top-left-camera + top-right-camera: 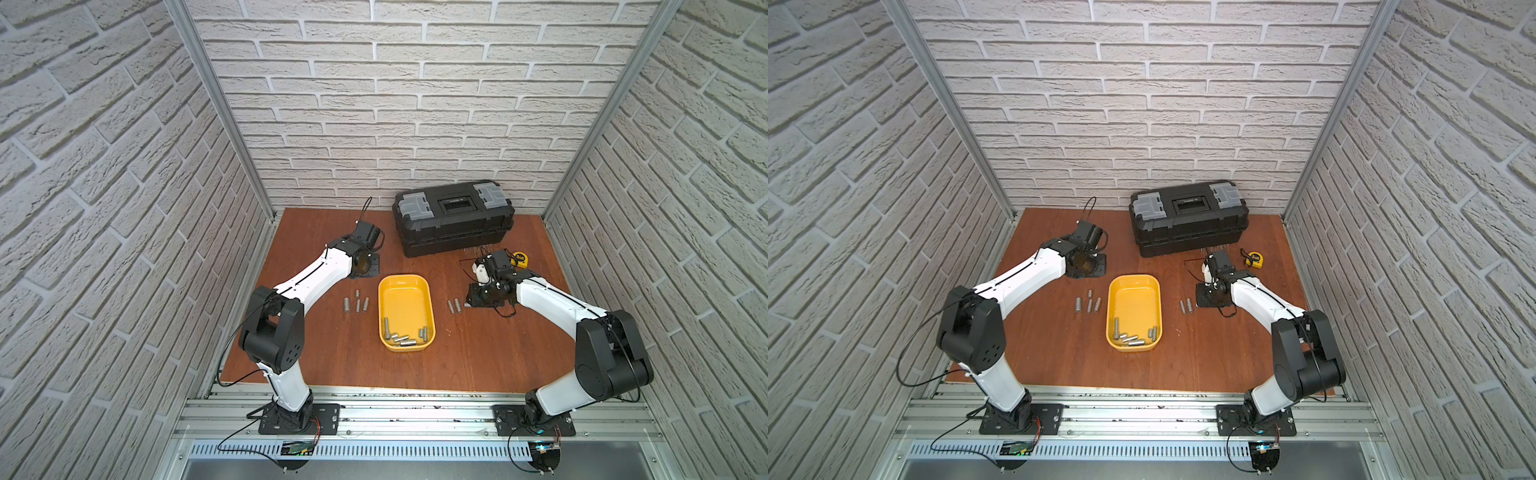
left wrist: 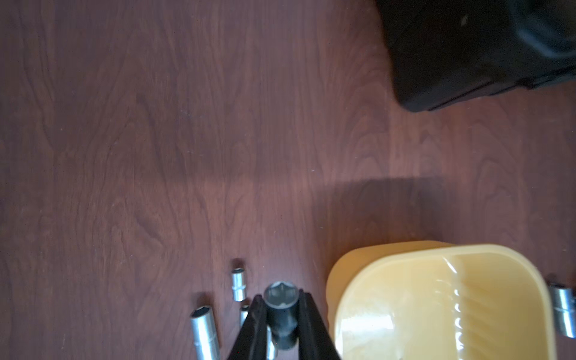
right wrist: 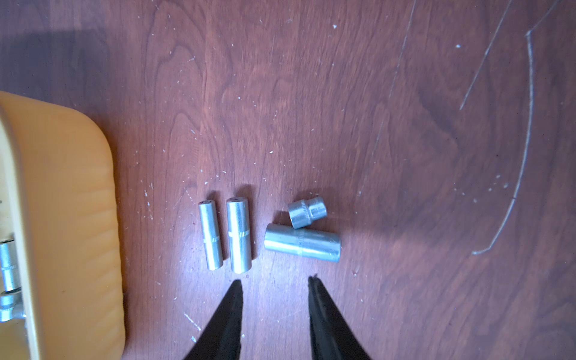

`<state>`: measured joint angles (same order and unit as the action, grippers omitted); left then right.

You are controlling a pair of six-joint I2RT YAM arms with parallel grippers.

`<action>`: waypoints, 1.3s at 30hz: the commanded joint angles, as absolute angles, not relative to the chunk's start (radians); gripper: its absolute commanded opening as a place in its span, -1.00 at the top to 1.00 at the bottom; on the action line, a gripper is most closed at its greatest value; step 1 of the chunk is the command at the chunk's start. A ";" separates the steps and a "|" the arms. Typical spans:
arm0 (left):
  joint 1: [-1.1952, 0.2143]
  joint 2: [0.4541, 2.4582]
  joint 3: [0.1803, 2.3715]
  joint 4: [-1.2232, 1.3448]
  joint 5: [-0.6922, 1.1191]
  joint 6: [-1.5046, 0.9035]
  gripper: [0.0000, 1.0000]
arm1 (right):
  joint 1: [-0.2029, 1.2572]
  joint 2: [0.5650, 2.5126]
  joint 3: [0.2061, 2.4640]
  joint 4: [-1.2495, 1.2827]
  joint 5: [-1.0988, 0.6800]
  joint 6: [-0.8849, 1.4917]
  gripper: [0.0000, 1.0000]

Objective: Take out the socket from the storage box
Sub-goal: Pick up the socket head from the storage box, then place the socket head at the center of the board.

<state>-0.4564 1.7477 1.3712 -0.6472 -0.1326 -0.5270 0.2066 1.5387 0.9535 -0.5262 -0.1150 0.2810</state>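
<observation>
The yellow storage box [image 1: 405,299] [image 1: 1133,299] lies mid-table, with several silver sockets [image 1: 405,338] [image 1: 1133,338] at its near end. In the left wrist view my left gripper [image 2: 280,299] is shut on a dark-looking socket [image 2: 282,314], held above the table just beside the box's outer wall [image 2: 358,280]. Loose sockets [image 2: 204,333] [image 1: 357,303] lie on the wood beneath it. My right gripper [image 3: 275,280] stands open and empty over the table, right of the box [image 3: 62,218]. Just ahead of its tips lie several sockets [image 3: 238,237] [image 1: 454,306].
A large black toolbox [image 1: 453,218] [image 1: 1187,216] [image 2: 483,53] stands at the back against the wall. A yellow tape measure [image 1: 521,258] [image 1: 1254,259] lies to its right. Brick-patterned walls enclose the table on three sides.
</observation>
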 commanded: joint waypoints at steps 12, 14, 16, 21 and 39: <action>-0.433 1.887 1.328 -0.614 -0.094 -0.525 0.74 | 0.210 1.514 0.933 -0.512 -0.119 0.287 0.26; -0.433 1.900 1.330 -0.614 -0.091 -0.525 0.73 | 0.210 1.516 0.934 -0.512 -0.121 0.288 0.26; -0.433 1.910 1.329 -0.612 -0.089 -0.525 0.72 | 0.211 1.516 0.934 -0.511 -0.120 0.288 0.26; -0.432 1.934 1.330 -0.610 -0.089 -0.522 0.70 | 0.210 1.515 0.933 -0.513 -0.118 0.286 0.27; -0.426 1.952 1.330 -0.610 -0.085 -0.517 0.65 | 0.210 1.517 0.929 -0.509 -0.118 0.287 0.27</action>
<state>-0.4324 1.9392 1.3338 -0.6209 -0.0887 -0.5240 0.2066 1.5387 0.9413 -0.5262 -0.1143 0.2810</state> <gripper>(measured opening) 0.180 0.368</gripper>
